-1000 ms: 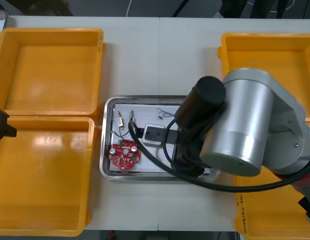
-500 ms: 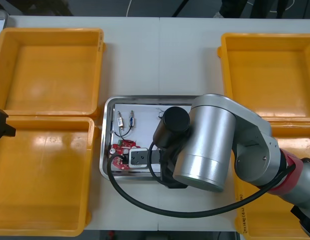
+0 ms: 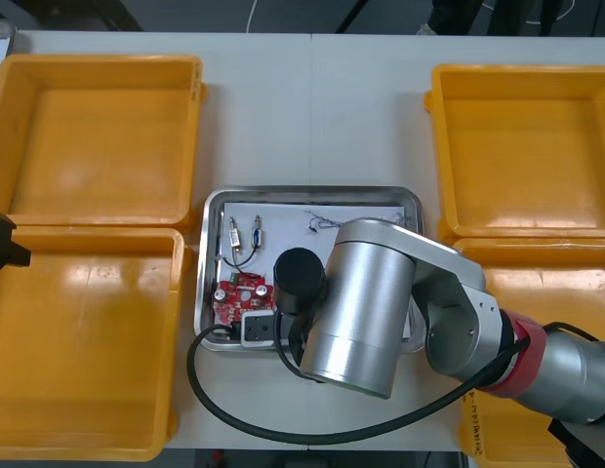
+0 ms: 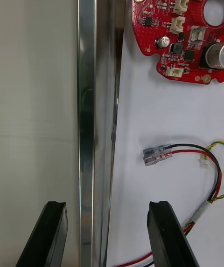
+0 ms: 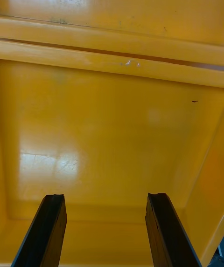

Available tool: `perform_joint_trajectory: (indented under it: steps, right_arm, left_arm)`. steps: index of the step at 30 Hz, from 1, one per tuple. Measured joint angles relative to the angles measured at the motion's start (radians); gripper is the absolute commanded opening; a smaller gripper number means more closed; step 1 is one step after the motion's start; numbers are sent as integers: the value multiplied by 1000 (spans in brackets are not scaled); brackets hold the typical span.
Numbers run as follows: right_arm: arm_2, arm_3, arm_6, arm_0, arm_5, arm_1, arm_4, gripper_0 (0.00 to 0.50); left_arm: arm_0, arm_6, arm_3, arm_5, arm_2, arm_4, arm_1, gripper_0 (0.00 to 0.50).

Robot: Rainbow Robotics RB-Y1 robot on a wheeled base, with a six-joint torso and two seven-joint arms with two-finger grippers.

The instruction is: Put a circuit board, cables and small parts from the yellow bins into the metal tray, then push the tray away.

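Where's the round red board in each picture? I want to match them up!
Front view: the circuit board lies in the near left corner of the metal tray, partly under the right arm.
Right wrist view: the circuit board lies on the tray's white floor, beyond the open right pincer.
Left wrist view: that camera looks elsewhere, with the open left pincer over a yellow bin.
Shared landmark: the tray's shiny rim beside the board.

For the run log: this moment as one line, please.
right gripper: open, astride tray rim | left gripper: open, over bin | tray: board, cables inside | push: not yet
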State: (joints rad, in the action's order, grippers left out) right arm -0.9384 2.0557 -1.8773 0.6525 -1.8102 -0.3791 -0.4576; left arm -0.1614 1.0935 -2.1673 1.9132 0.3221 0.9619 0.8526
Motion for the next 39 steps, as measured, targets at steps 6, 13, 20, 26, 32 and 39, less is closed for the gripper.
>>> perform_joint_trajectory:
  steps: [6,13,20,26,32,39]
  right_arm:
    - [0,0,0,-54,0,23,52,500]
    - [-19,-15,0,-98,15,35,108,500]
    - [-37,-71,0,-98,73,49,130,500]
    - [-55,-95,0,-99,102,51,163,500]
    - [-60,-96,0,-99,103,51,175,500]
    - [-63,-97,0,-99,103,52,180,55]
  left_arm:
    - [0,0,0,0,0,0,0,500]
    - [0,0,0,0,0,0,0,500]
    - [0,0,0,0,1,0,0,500]
    - [0,0,0,0,1,0,0,500]
    - [0,0,0,0,1,0,0,500]
    - [0,0,0,0,1,0,0,500]
